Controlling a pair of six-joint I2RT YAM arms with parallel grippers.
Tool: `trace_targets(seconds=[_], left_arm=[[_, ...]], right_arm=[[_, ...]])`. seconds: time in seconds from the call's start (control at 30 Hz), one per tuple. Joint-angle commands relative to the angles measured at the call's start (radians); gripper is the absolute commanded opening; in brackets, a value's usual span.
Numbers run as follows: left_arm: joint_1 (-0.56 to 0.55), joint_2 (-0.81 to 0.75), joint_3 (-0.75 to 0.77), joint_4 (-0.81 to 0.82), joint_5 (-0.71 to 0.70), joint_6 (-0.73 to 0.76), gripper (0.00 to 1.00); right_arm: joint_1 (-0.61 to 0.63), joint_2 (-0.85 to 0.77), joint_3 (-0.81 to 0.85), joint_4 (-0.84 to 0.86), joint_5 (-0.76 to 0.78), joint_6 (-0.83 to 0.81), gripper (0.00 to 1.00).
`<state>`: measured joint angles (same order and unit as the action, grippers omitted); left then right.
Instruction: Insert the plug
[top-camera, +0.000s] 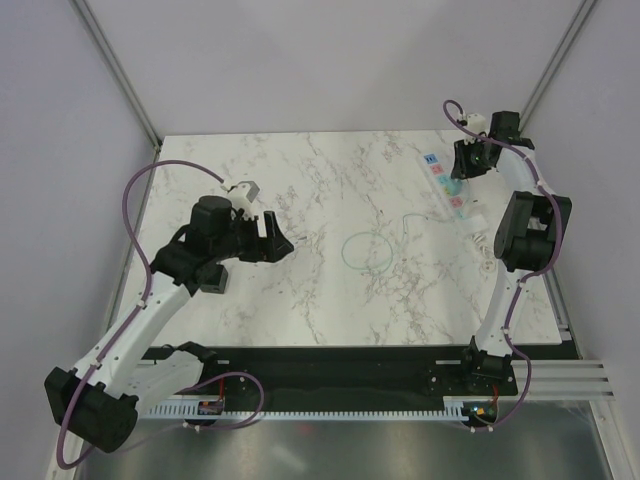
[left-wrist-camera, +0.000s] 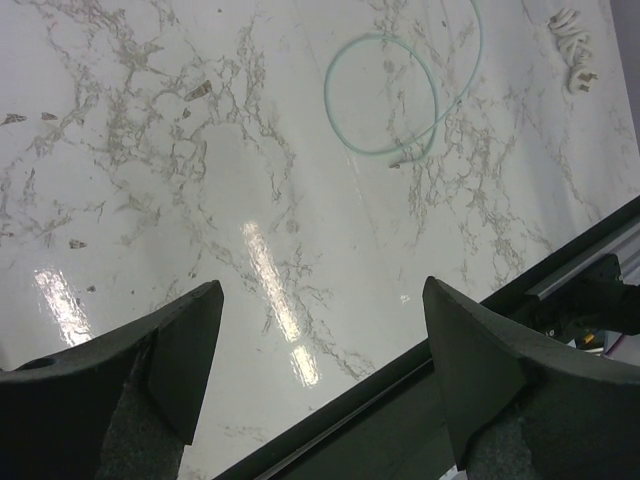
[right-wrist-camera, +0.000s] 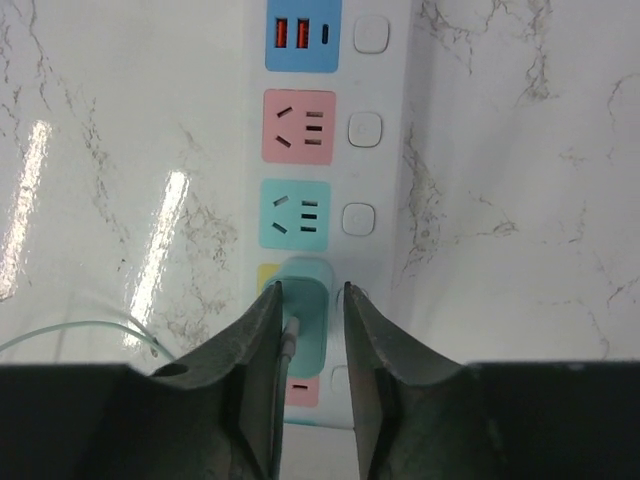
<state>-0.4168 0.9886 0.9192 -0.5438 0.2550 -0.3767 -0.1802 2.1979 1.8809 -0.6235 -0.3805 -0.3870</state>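
White marbled surface (top-camera: 300, 180) carries a long white power strip (right-wrist-camera: 385, 90) with coloured sockets at its far right side. The left gripper (left-wrist-camera: 322, 290) hovers over bare marble, jaws wide apart. The right gripper (right-wrist-camera: 311, 288) is opening around the plug (right-wrist-camera: 310, 340), a mint-green block sitting over the strip's yellow socket. A thin pale-green cable (left-wrist-camera: 385, 95) lies coiled mid-surface.

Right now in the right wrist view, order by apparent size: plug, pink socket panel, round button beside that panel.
Largest, tied: plug and pink socket panel; the plug is nearer the camera, so unsure.
Smallest: round button.
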Motion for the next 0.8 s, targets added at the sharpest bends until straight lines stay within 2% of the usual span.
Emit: trace_targets(seconds=[0.0, 0.13, 0.37, 0.4, 0.47, 0.57, 0.6, 0.77], left_arm=[[0.0, -0.018, 0.043, -0.002, -0.03, -0.013, 0.88], [-0.002, -0.021, 0.044, -0.013, -0.043, -0.019, 0.89], [0.0, -0.01, 0.07, -0.059, -0.097, -0.053, 0.93], [-0.002, -0.01, 0.075, -0.068, -0.144, -0.065, 0.93], [-0.002, -0.011, 0.087, -0.099, -0.2, -0.109, 0.93], [-0.002, -0.019, 0.096, -0.143, -0.307, -0.175, 0.93], [0.0, -0.028, 0.098, -0.151, -0.363, -0.189, 0.93], [0.0, -0.042, 0.113, -0.215, -0.509, -0.225, 0.93]], right_arm=[[-0.004, 0.056, -0.052, -0.084, 0.109, -0.006, 0.4], [-0.001, -0.02, -0.071, -0.016, 0.065, 0.0, 0.48], [0.011, -0.049, -0.014, -0.012, 0.043, 0.052, 0.7], [0.013, -0.062, -0.017, -0.004, 0.031, 0.062, 0.74], [0.024, -0.078, -0.022, 0.016, 0.003, 0.083, 0.78], [0.044, -0.119, -0.02, 0.033, 0.028, 0.108, 0.88], [0.051, -0.127, -0.02, 0.039, 0.044, 0.118, 0.95], [0.08, -0.202, -0.038, 0.106, 0.08, 0.246, 0.98]])
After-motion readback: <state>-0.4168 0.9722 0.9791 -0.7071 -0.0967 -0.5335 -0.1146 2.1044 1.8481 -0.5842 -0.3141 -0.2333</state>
